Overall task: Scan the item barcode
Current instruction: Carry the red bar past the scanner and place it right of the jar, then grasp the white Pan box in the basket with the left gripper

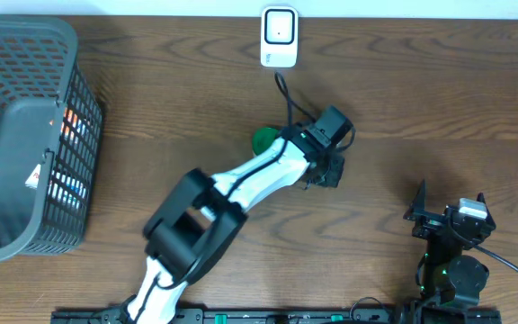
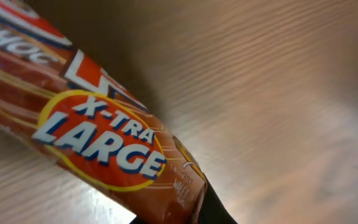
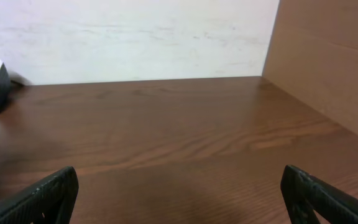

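left gripper (image 1: 325, 162): closed right down, pinching one end of the packet (image 2: 98, 134); only one dark finger shows, at the bottom of the wrist view.
packet, location: held off the surface (image 1: 421, 90) near mid-table, its shadow on the wood below; the arm hides it from overhead.
packet, feel (judged): thin glossy foil wrapper, light, soft, crushable; film likely slick and may crinkle under the pinch.
packet, hold point (judged): the flat sealed end is best, leaving the printed faces clear.
packet, long axis: a diagonal in the wrist view, from the gripped end at bottom centre up to top left.
packet, facing: the "X-TRA LARGE" face is toward the wrist camera; no barcode visible, probably on another side.
scanner (image 1: 279, 36): white unit at the far edge, well apart from the packet.
right gripper (image 3: 179, 199): wide open, empty, parked near the front right.
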Robot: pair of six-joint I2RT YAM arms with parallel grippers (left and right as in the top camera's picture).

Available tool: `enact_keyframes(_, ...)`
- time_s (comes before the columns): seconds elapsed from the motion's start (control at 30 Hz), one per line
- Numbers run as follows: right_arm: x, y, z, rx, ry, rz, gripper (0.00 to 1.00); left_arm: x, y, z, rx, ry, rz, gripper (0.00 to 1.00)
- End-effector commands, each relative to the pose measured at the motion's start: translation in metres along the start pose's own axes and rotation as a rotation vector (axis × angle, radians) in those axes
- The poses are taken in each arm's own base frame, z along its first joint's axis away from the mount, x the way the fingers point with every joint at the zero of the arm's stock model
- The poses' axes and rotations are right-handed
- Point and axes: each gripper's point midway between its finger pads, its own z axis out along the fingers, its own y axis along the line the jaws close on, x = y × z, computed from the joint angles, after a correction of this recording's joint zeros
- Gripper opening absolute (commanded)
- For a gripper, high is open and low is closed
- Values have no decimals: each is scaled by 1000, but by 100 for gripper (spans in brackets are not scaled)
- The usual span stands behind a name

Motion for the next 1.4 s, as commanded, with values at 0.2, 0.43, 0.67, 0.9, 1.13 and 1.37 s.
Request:
enact_keyframes(0.2,1,2,0,-8,1,-13,99,-18,-10,-38,6,-75,40,83)
enact_keyframes(0.43,1,2,0,-8,1,-13,99,-57,-23,-207,22,-328,157,83)
enact_keyframes(0.67,1,2,0,-8,1,-13,99,-73,116,-441,-236,-853,-183,84)
enact_keyframes(0.9,1,2,0,-8,1,-13,99,38,324,-529,-516,-941,-857,84)
enact_keyframes(1.13,1,2,0,-8,1,-13,99,133,438,-480,-459,-685,-1367,84)
enact_keyframes(1.37,1,2,0,-8,1,-13,99,154,488,-381,-375,-321,-1490,84)
